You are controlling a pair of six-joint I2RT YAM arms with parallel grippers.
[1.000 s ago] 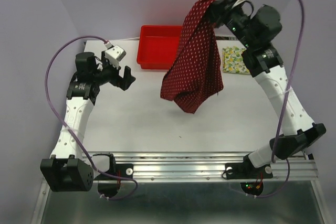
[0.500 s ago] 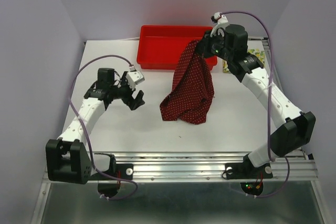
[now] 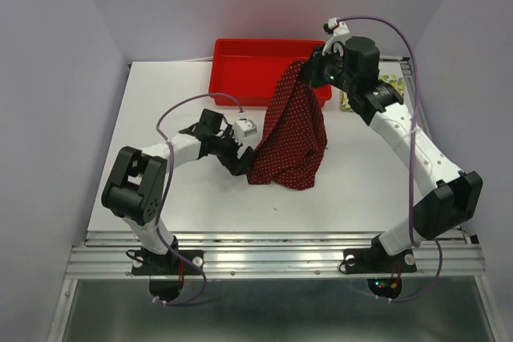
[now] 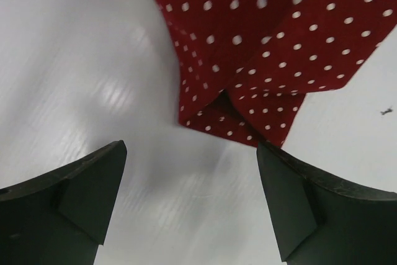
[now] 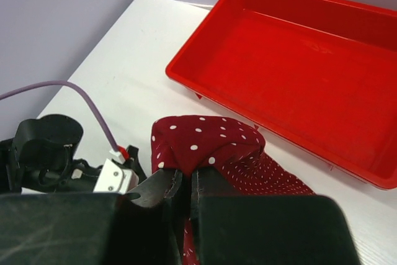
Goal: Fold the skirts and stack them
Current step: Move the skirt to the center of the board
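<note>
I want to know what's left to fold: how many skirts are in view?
2. The dark red dotted skirt hangs from the right gripper, its hem on the table; the lemon-print skirt lies at the far right edge, mostly hidden behind the right arm.

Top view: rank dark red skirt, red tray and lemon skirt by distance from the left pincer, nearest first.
From the left pincer:
1. dark red skirt, right beside it, to its right at table centre.
2. red tray, at the far edge, beyond the pincer.
3. lemon skirt, far right corner, mostly hidden behind the right arm.
</note>
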